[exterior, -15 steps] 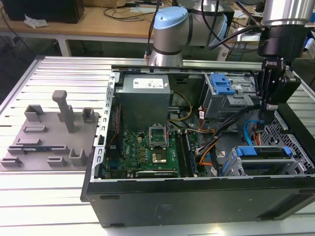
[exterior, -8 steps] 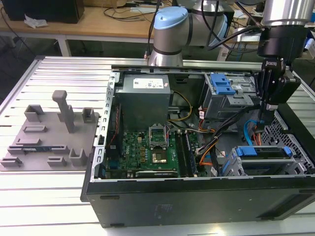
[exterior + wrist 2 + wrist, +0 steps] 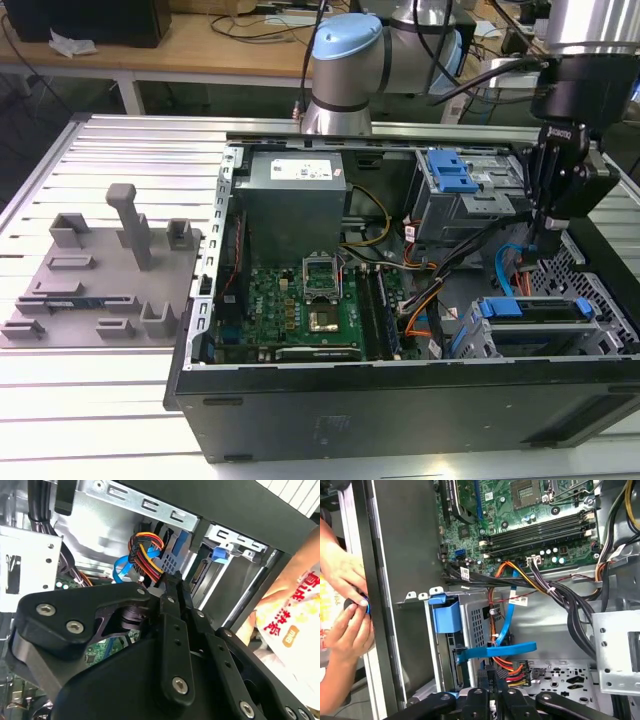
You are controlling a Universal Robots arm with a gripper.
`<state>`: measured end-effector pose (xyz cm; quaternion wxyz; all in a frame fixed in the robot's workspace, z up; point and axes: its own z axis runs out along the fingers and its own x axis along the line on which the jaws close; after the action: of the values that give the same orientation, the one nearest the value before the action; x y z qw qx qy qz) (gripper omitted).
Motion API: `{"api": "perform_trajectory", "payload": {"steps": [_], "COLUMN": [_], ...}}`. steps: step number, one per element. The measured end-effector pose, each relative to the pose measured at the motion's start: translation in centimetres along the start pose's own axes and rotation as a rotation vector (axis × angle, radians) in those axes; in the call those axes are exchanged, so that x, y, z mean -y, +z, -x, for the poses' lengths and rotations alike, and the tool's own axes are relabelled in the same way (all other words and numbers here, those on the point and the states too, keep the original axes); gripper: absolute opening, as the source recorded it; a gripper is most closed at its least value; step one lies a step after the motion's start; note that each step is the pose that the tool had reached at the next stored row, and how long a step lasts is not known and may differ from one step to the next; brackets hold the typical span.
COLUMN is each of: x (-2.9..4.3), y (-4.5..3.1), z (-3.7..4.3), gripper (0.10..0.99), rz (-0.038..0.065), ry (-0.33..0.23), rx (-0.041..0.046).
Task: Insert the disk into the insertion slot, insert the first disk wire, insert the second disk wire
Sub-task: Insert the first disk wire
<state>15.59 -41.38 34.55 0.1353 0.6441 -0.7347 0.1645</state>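
Note:
The disk (image 3: 535, 312), in its blue carrier, lies inside the insertion slot (image 3: 608, 338), a low perforated grey cage at the case's corner on the exterior view's right. My gripper (image 3: 545, 240) hangs just behind that cage. In both wrist views its fingers (image 3: 175, 582) are pressed together on the plug end of a red, yellow and black disk wire (image 3: 146, 550), (image 3: 516, 672). A flat blue disk wire (image 3: 496, 651) runs across to the back of the cage, close to the fingertips (image 3: 492, 672). The carrier's blue tab (image 3: 445, 616) shows beside it.
A taller grey cage with a blue latch (image 3: 450, 172) stands further back. The motherboard (image 3: 310, 300) and black cable bundles (image 3: 555, 592) fill the case's middle. A person's hands (image 3: 342, 605) hold a small black object outside the case wall. A grey fixture plate (image 3: 100, 275) lies on the exterior view's left.

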Motion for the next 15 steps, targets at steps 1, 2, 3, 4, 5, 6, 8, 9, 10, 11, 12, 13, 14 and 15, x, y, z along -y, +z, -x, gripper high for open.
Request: {"api": "perform_trajectory", "payload": {"steps": [1,2,3,4,5,6,8,9,10,11,12,13,14,15], "x": [0.03,0.07,0.10,0.13,0.16,0.20,0.28,0.32,0.36,0.40,0.44,0.50,0.55,0.59], "y": [-0.05,-0.17,-0.25,-0.31,-0.38,-0.43,-0.53,-0.48,-0.40,-0.28,-0.13,0.07,0.27,0.40], "z": [-0.20,-0.49,-0.72,-0.91,-1.18,-1.44,-2.04,-2.38,-2.66,-2.95,-3.27,-3.71,-4.14,-4.41], "gripper": [0.165,0.165,0.165,0.165,0.165,0.165,0.165,0.165,0.165,0.165,0.165,0.165,0.165,0.165], "rz": [0.002,0.005,0.009,0.012,0.015,0.018,0.022,0.023,0.024,0.024,0.025,0.025,0.026,0.026], "ry": [0.000,0.000,0.000,0.000,0.000,0.000,0.001,0.001,0.001,0.001,0.001,0.001,0.001,0.001], "rx": [0.0096,0.0337,0.0561,0.0756,0.0934,0.1122,0.1440,0.1540,0.1585,0.1609,0.1625,0.1645,0.1671,0.1691]}}
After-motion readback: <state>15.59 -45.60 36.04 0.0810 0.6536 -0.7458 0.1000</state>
